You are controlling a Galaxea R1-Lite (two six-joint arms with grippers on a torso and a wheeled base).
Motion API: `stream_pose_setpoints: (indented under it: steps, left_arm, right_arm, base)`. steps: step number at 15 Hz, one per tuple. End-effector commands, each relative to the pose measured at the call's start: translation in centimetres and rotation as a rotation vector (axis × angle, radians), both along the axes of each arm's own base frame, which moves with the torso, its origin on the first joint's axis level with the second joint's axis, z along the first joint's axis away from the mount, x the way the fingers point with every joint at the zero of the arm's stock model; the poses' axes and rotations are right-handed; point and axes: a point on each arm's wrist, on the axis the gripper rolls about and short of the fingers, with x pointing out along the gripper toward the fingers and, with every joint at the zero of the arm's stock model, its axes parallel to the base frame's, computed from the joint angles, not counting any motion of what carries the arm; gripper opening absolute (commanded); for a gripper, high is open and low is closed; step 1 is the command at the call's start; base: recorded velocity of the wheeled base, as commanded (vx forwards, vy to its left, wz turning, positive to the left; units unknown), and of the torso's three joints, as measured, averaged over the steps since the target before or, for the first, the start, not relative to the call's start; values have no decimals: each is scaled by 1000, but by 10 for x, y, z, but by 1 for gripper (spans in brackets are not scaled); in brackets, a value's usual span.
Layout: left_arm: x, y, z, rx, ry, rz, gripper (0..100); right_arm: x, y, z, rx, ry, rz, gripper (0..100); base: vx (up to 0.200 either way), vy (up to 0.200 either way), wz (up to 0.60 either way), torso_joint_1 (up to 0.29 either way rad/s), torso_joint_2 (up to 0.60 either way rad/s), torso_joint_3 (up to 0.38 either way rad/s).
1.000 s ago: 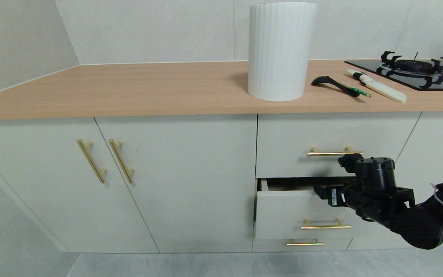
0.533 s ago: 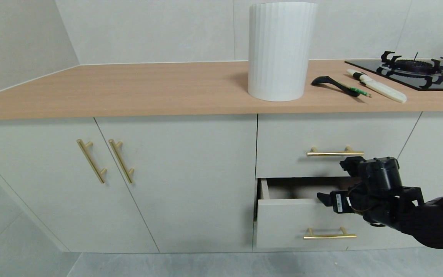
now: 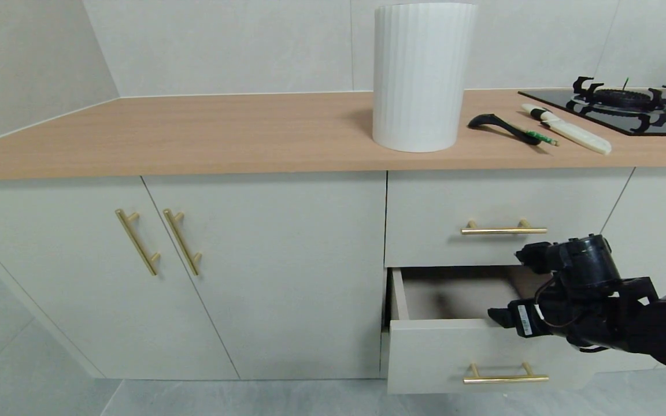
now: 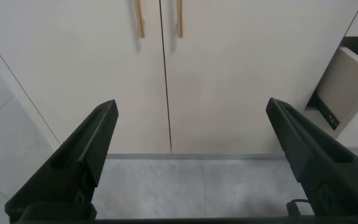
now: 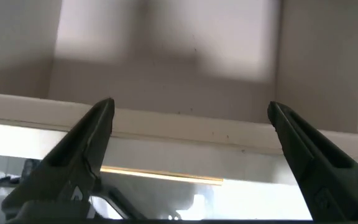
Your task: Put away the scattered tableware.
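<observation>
1. As I judge it, the step in hand is opening the middle drawer (image 3: 437, 352) so that the tableware can go inside. It stands partly out, and what shows of its inside looks bare.
2. To do this well, the pull should go straight toward the near side, along the drawer's own run, and not downward. It should stop once the opening is long enough for the knife (image 3: 570, 134).
3. The right gripper (image 3: 503, 316) is at the top edge of the drawer front, toward its right end. Its fingers are spread wide and hold nothing. I cannot tell whether they touch the edge.
4. The right arm comes in low from the right, with the wrist turned to the cabinet.
5. The left gripper (image 4: 191, 104) is also spread wide and empty. It faces the cabinet doors (image 4: 166, 68), left of the drawer.
6. The knife, a black ladle (image 3: 498, 124) and a thin green-tipped stick (image 3: 536, 137) lie on the countertop (image 3: 223, 133), just right of the white ribbed canister (image 3: 420, 75).
</observation>
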Motion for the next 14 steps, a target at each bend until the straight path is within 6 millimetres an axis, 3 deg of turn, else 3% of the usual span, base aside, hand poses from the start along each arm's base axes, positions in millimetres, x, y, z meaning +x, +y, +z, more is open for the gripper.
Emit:
stream_pose_setpoints:
  steps: [1, 14]
  left_arm:
    - [0, 0, 0, 0, 2, 1, 100]
    - [0, 0, 0, 0, 2, 1, 100]
  right_arm:
    - [-5, 1, 7, -4, -5, 14, 100]
    - [-31, 3, 16, -109, 275, 60, 100]
  base:
    - [0, 0, 0, 0, 0, 0]
    - [0, 0, 0, 0, 0, 0]
